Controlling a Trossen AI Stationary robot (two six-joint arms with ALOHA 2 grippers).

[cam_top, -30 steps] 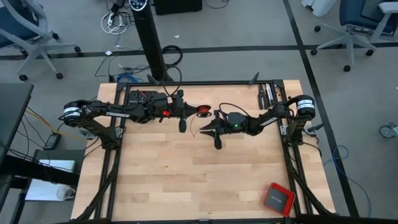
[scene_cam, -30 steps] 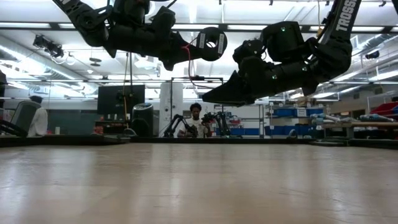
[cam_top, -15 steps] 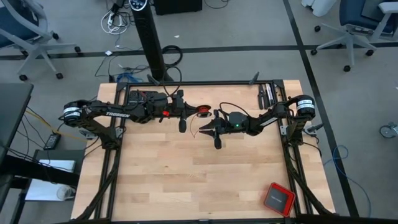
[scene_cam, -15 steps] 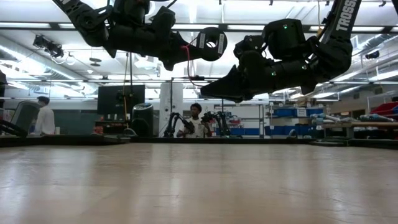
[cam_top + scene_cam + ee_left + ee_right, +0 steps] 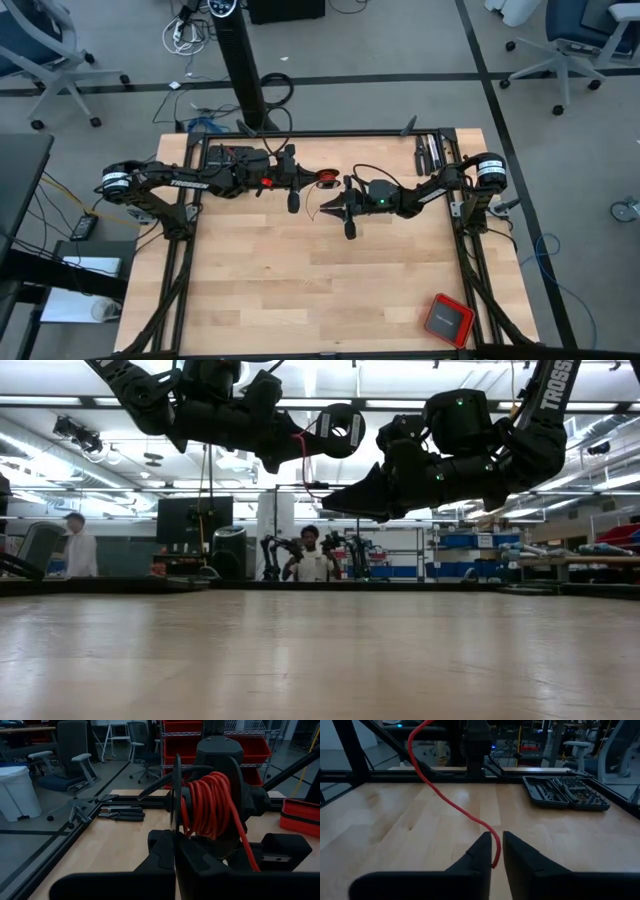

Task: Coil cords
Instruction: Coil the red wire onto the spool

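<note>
**My 2 grippers hold a red cord above the table**

My right gripper [image 5: 492, 851] hangs in the air over the middle of the table [image 5: 300, 290]. Its 2 dark fingers [image 5: 520, 857] stand close together with a narrow gap, and the thin red cord [image 5: 451, 800] runs down into that gap. I cannot tell whether the fingers pinch the cord or only stand around it. From there the cord curves up and away toward my left arm.

My left gripper [image 5: 305, 181] is also raised, just beside the right one, near the far side of the table. Its jaws are pressed together on a dark spool [image 5: 176, 795]. Most of the cord is wound on this spool in a tight red bundle, and 1 strand leaves it toward my right gripper.

A dark case of tool bits [image 5: 566, 793] lies open on the table at the far left edge. A red square box [image 5: 447, 319] with a dark top sits at the near right corner, well apart from both grippers. In the room beyond the table, 2 people [image 5: 310, 560] are visible.
</note>
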